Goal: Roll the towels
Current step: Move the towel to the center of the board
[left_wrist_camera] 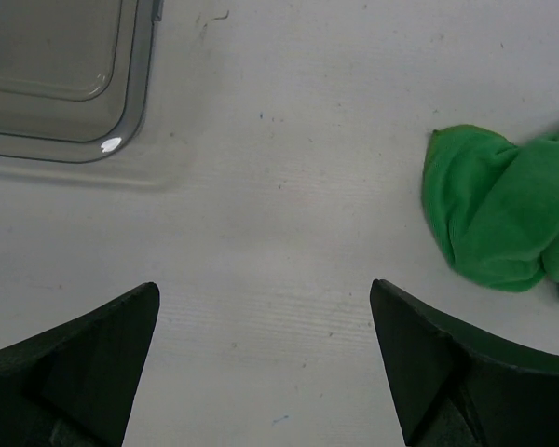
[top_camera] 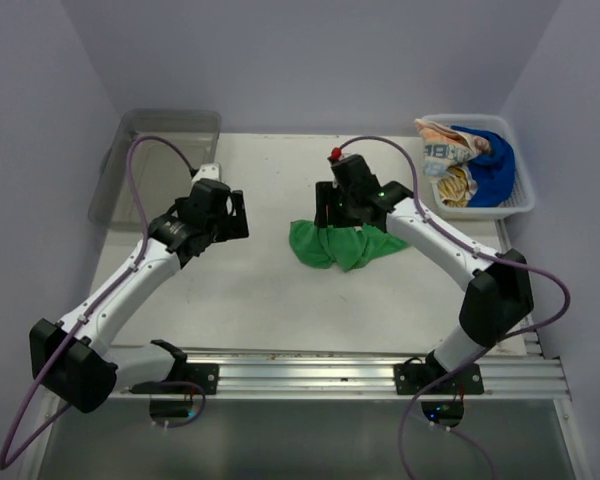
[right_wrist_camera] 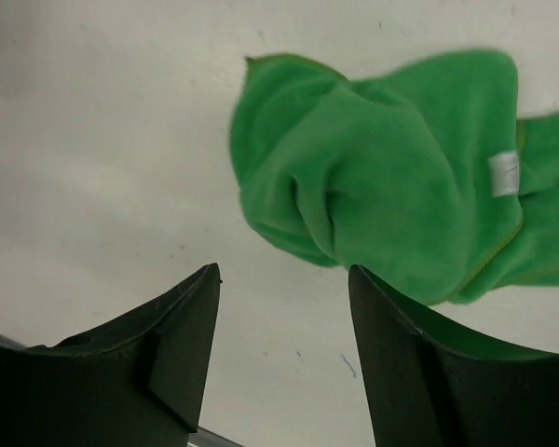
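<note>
A bright green towel [top_camera: 345, 245] [left_wrist_camera: 498, 209] [right_wrist_camera: 391, 177] lies crumpled in a heap on the white table, its small white tag facing up. My right gripper [top_camera: 332, 215] [right_wrist_camera: 284, 270] hovers high over its back edge. It is open and nothing is between its fingers. Off to the left, my left gripper [top_camera: 236, 213] [left_wrist_camera: 265, 287] is wide open over bare table, apart from the green towel. An orange-and-white towel [top_camera: 442, 140], a deep blue towel [top_camera: 492, 165] and a yellow-tan towel [top_camera: 456, 185] are piled in the white basket.
The white basket [top_camera: 520, 205] stands at the back right corner. A clear grey bin [top_camera: 160, 160] [left_wrist_camera: 56, 74] sits at the back left. A metal rail [top_camera: 310, 370] runs along the near edge. Walls close in the back and sides.
</note>
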